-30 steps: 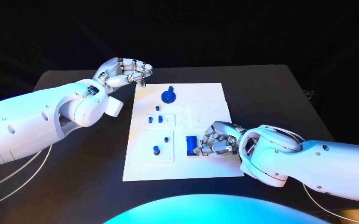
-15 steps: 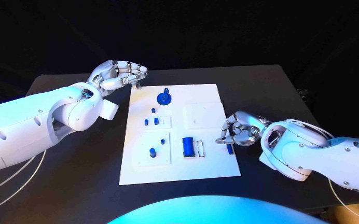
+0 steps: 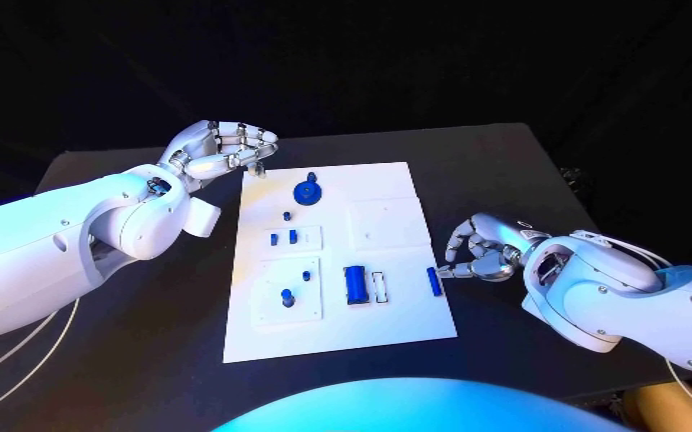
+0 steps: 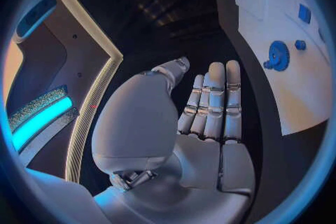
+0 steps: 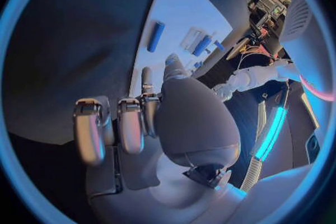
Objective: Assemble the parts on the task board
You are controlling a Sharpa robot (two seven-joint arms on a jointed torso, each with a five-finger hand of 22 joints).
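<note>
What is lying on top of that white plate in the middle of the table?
On the task board lie small blue parts: a round gear-like piece at the far end, a blue cylinder in the middle, and a small blue bar beside the right hand. Nothing covers the board.

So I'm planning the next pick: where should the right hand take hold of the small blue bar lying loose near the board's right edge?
Probably across the middle of the blue bar, pinching its two long sides from above. It lies flat on the task board, so only its top and sides are free, and the right hand is just beside it.
</note>
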